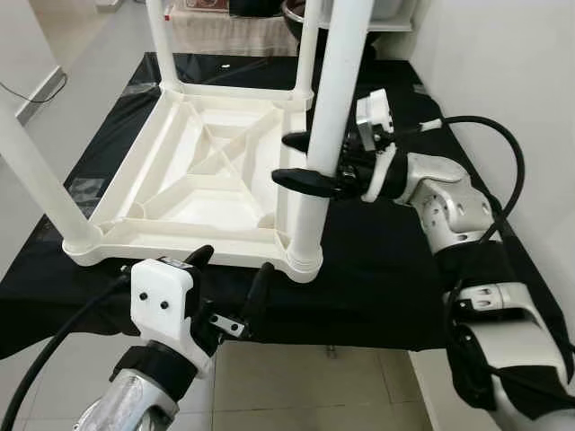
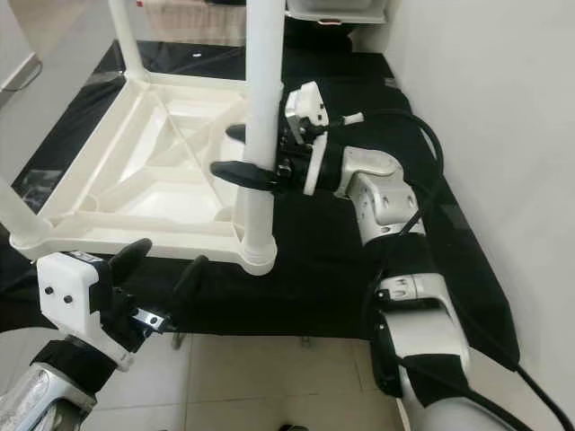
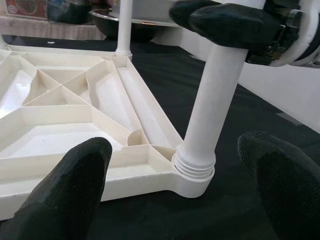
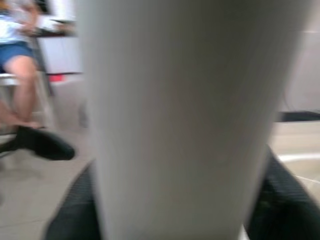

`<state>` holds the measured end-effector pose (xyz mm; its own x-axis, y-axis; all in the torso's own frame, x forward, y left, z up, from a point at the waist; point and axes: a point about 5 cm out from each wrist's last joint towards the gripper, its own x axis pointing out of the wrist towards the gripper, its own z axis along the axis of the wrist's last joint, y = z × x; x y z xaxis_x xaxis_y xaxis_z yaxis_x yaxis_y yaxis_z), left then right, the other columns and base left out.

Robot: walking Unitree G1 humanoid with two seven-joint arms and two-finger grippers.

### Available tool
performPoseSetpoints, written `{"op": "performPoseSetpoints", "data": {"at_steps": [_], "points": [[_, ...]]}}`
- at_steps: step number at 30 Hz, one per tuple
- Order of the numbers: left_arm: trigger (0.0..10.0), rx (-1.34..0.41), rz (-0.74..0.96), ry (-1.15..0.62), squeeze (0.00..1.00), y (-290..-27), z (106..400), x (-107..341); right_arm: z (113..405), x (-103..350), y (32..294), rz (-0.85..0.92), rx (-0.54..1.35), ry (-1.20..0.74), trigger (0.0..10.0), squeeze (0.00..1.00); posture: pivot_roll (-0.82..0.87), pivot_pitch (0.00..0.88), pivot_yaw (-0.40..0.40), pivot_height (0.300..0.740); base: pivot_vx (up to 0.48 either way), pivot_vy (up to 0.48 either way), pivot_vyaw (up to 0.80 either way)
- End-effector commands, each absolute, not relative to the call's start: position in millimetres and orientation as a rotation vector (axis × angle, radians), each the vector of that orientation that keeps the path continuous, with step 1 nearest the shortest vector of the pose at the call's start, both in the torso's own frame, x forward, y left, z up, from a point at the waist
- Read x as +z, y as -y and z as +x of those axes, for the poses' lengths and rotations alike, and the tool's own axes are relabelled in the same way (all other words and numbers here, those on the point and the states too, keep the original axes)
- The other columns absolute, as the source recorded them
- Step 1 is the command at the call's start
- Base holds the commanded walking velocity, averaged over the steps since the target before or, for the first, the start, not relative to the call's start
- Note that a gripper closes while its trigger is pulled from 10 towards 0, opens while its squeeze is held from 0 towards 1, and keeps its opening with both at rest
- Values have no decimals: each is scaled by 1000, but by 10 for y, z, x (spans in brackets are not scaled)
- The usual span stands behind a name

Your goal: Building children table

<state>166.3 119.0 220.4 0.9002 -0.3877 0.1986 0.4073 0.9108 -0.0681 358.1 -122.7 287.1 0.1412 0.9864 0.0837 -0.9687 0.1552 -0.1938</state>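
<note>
A white plastic children's table top (image 1: 207,171) lies upside down on a black-covered surface. White legs stand up from its corners. My right gripper (image 1: 292,159) is shut on the near-right leg (image 1: 328,108) about halfway up, one black finger on each side. That leg's threaded foot (image 3: 194,167) sits in the corner socket. In the right wrist view the same leg (image 4: 180,100) is pressed between the fingers. My left gripper (image 1: 232,268) hangs open just in front of the table top's near edge, nothing between its fingers (image 3: 70,190).
Other legs stand at the near left (image 1: 36,171), far left (image 1: 160,36) and far right (image 1: 308,45). The black cloth (image 1: 386,269) ends close to me over a tiled floor. A white wall runs along the right. A person (image 4: 15,45) sits in the background.
</note>
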Motion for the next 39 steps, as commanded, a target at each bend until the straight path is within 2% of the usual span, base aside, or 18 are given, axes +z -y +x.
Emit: {"op": "performPoseSetpoints", "data": {"at_steps": [1, 7, 12, 14, 16, 17, 18, 19, 20, 22, 26, 27, 33, 34, 36, 37, 38, 39], "points": [[10000, -413, -101, 165, 0, -1206, 1641, 2186, 3567, 2884, 1277, -101, 1472, 208, 0, 0, 225, 205, -71, 740, 0, 0, 0], [10000, -413, -99, 160, 0, -1209, 1645, 2181, 3560, 2842, 1324, -69, 1509, 199, 0, 0, 217, 202, -70, 740, 0, 0, 0], [10000, -409, -98, 159, 0, -1217, 1651, 2180, 3560, 2676, 1348, -95, 1369, 183, 0, 0, 204, 199, -70, 740, 0, 0, 0], [10000, -401, -93, 158, 0, -1257, 1664, 2178, 3549, 2488, 1364, -108, 1171, 114, 0, 0, 167, 197, -48, 740, 0, 0, 0], [10000, -401, -93, 158, 0, -1257, 1664, 2178, 3549, 2488, 1364, -108, 1171, 114, 0, 0, 167, 197, -48, 740, 0, 0, 0], [10000, -396, -90, 158, 0, -1281, 1675, 2177, 3551, 2309, 1337, -152, 958, 26, 0, 0, 166, 194, -46, 740, 0, 0, 0], [10000, -396, -90, 158, 0, -1281, 1675, 2177, 3551, 2309, 1337, -152, 958, 26, 0, 0, 166, 194, -46, 740, 0, 0, 0], [10000, -393, -88, 159, 0, -1299, 1689, 2177, 3494, 2069, 1383, -197, 578, -78, 0, 0, 159, 196, -46, 740, 0, 0, 0], [10000, -398, -84, 160, 0, -1300, 1705, 2180, 3329, 1908, 1310, -214, 394, -119, 0, 0, 176, 196, -41, 740, 0, 0, 0], [10000, -403, -86, 161, 0, -1296, 1717, 2180, 3212, 1831, 1181, -215, 317, -127, 0, 0, 156, 182, -35, 740, 0, 0, 0], [10000, -409, -86, 164, 0, -1287, 1735, 2182, 3188, 1855, 934, -183, 349, -102, 0, 0, 159, 176, -36, 740, 0, 0, 0], [10000, -411, -86, 168, 0, -1284, 1752, 2188, 3303, 1976, 808, -149, 346, -69, 0, 0, 151, 169, -35, 740, 0, 0, 0], [10000, -410, -87, 172, 0, -1287, 1760, 2197, 3374, 2114, 702, -115, 359, -41, 0, 0, 154, 172, -38, 740, 0, 0, 0], [10000, -409, -87, 173, 0, -1287, 1759, 2200, 3387, 2139, 693, -107, 381, -29, 10000, 0, 157, 175, -40, 740, 0, 0, 0], [10000, -409, -87, 173, 0, -1286, 1759, 2203, 3395, 2154, 692, -102, 397, -20, 10000, 0, 156, 176, -41, 740, 0, 0, 0], [10000, -410, -87, 172, 0, -1284, 1758, 2204, 3379, 2196, 683, -91, 426, 0, 10000, 647, 155, 178, -41, 740, 0, 0, 0], [10000, -410, -87, 172, 0, -1284, 1758, 2204, 3379, 2196, 683, -91, 426, 0, 10000, 647, 155, 178, -41, 740, 0, 0, 0], [10000, -410, -88, 170, 0, -1286, 1757, 2201, 3378, 2258, 702, -61, 462, 30, 10000, 1000, 155, 179, -43, 740, 0, 0, 0]]}}
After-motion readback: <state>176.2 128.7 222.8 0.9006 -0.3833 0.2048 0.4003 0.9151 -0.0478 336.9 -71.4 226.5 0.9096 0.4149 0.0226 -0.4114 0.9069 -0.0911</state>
